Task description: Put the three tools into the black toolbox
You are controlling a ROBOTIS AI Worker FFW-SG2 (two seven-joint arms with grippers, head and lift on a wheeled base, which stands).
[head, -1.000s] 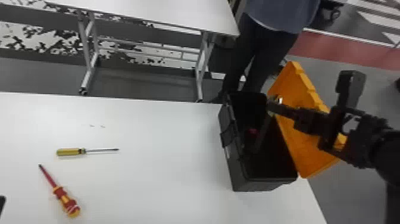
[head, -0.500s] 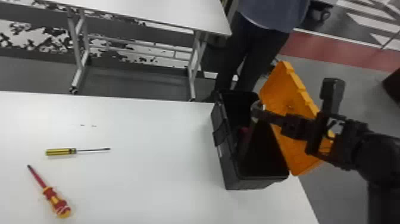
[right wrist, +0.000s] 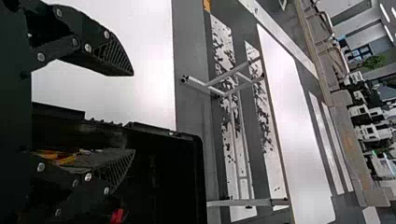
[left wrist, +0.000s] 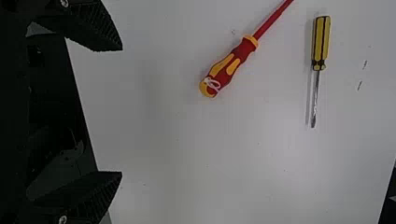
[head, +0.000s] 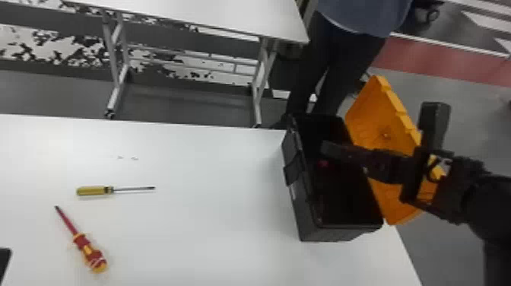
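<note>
The work seems to be between tools: the first one looks to have been delivered, with two more to fetch. The right pincer (right wrist: 133, 112) is at the black toolbox (head: 304, 213), its two fingers spread well apart and nothing between them. The orange lid (head: 384, 125) stands open, leaning outward. Down in the box lies a small red piece (head: 323, 163), probably part of the first tool, though too little shows to be sure.

Two screwdrivers lie on the bench (head: 197, 228), toward the robot's left and well apart from the box: the yellow screwdriver (head: 94, 190) and, nearer the robot, the red-and-yellow screwdriver (head: 88, 249). The left pincer (left wrist: 121, 110) is above the bench close to them, fingers wide apart, holding nothing.

The next move likely calls for the left pincer to line up across the red-and-yellow handle and close on it. The box is far off on the right, so a handover may be needed, and the right pincer should first lift clear of the rim without catching the wall or lid.
</note>
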